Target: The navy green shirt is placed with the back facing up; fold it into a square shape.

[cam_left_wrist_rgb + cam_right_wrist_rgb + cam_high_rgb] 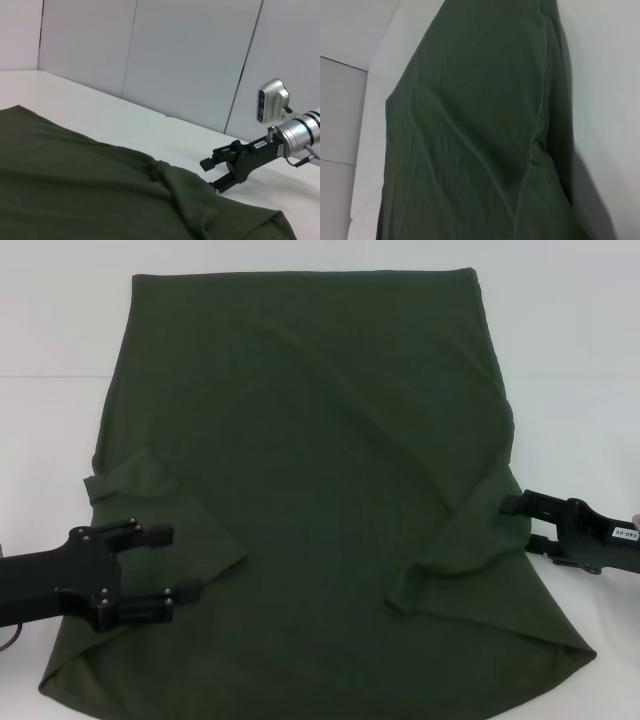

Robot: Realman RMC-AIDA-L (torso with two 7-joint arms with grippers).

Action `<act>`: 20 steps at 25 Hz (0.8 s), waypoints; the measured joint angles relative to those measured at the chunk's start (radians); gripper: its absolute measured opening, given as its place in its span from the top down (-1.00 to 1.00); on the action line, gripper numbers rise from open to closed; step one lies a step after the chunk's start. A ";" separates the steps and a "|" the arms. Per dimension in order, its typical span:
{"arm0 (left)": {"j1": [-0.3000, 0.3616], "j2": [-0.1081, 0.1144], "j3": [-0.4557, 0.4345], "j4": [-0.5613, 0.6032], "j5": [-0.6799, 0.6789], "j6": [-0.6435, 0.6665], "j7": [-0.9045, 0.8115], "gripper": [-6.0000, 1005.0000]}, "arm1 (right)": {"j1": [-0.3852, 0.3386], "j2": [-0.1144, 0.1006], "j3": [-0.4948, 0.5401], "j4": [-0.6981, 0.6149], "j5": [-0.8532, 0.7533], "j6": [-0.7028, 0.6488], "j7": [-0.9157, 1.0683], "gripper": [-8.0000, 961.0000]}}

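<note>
The navy green shirt (320,470) lies flat on the white table (580,370), plain back up, hem at the far side. Both short sleeves are folded inward over the body. My left gripper (178,563) is open over the shirt's near-left part, just beside the folded left sleeve (170,500), with nothing between its fingers. My right gripper (517,524) is open at the shirt's right edge, next to the folded right sleeve (460,550). The left wrist view shows the shirt (75,190) and the right gripper (210,175) at its edge. The shirt (480,125), table and pale wall panels appear in the right wrist view.
Bare white table (125,120) surrounds the shirt on the left, right and far sides. Pale wall panels (190,60) stand behind the table's edge in the left wrist view.
</note>
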 joint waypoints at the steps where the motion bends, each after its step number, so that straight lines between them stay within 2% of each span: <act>1: 0.000 0.000 -0.001 0.000 0.000 0.000 0.000 -0.75 | 0.000 0.001 -0.002 -0.003 0.000 0.000 0.001 -0.84; 5: 0.000 -0.001 -0.009 -0.001 0.000 -0.001 0.000 -0.75 | 0.000 0.001 -0.006 -0.005 0.000 0.005 -0.010 -0.83; 10: 0.000 -0.002 -0.011 -0.002 0.000 -0.001 0.000 -0.75 | 0.001 0.001 -0.010 -0.006 0.000 0.010 -0.014 -0.39; 19: 0.000 -0.002 -0.011 -0.002 0.000 0.003 0.000 -0.75 | 0.001 0.000 -0.018 -0.006 0.000 0.011 -0.013 0.12; 20: 0.000 -0.002 -0.010 -0.001 0.000 0.004 0.000 -0.75 | 0.001 0.001 -0.019 -0.006 0.000 0.011 -0.013 0.23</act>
